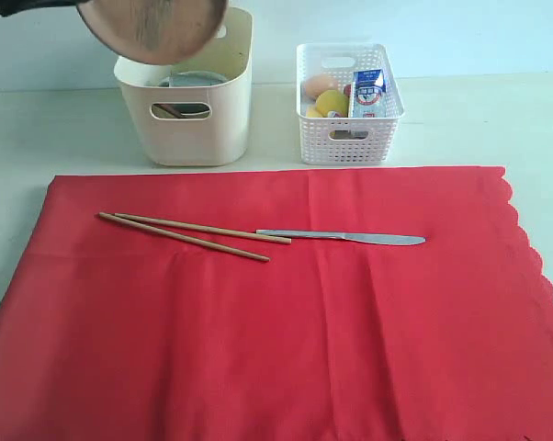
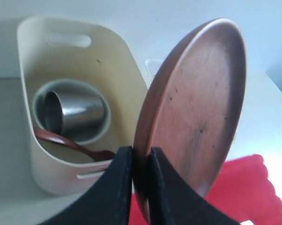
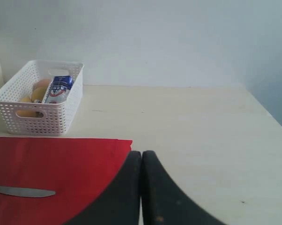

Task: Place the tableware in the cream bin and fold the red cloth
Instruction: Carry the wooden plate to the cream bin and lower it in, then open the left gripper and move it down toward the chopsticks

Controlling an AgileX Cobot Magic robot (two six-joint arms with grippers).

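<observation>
Left jaws tight on plate (image 2: 192, 108) above cream bin (image 2: 70, 56); right jaws together

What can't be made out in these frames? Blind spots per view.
- Exterior view: the top edge cuts off part of the wooden plate and the left end effector gripping it.
- Exterior view: the cream bin wall hides most of its contents.
- Left wrist view: the end effector hides one end of the spoon.
- Exterior view: the red cloth runs off the bottom edge.
</observation>
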